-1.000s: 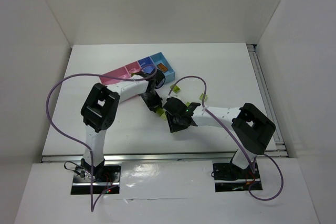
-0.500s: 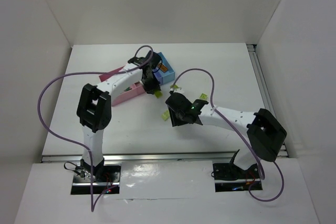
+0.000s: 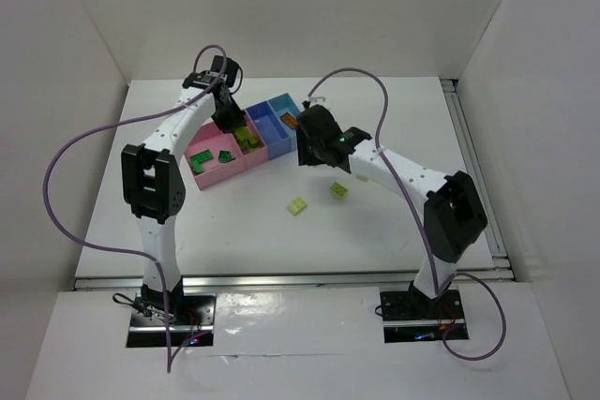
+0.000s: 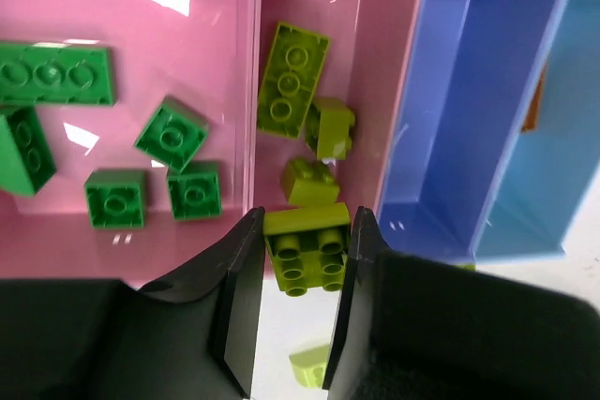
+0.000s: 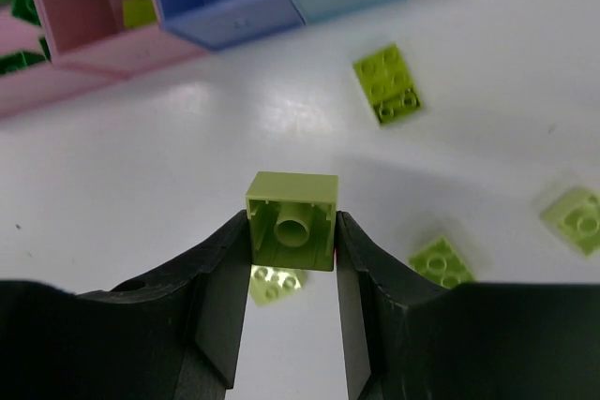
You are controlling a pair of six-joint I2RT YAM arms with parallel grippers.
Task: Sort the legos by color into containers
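Sort mostly done, both arms carrying yellow-green
I had the left gripper [image 4: 302, 259] pinching a yellow-green brick [image 4: 305, 248] at the lower edge of the second pink bin [image 4: 375, 63], which already held three alike. The dark greens [image 4: 172, 134] sat in the first pink bin [image 4: 141, 7], the orange-brown one [image 3: 291, 121] in the light blue bin [image 3: 280, 104]. The right gripper [image 5: 292, 241] clamped another yellow-green brick [image 5: 292, 208] above the table [image 5: 141, 194]; I counted four loose ones [image 5: 388, 84] left

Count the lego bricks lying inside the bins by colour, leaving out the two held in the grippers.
Dark green bricks: 5, all in the left pink bin
Yellow-green bricks: 3, in the second pink bin
Orange-brown brick: 1, in the light blue bin
Total: 9 in view
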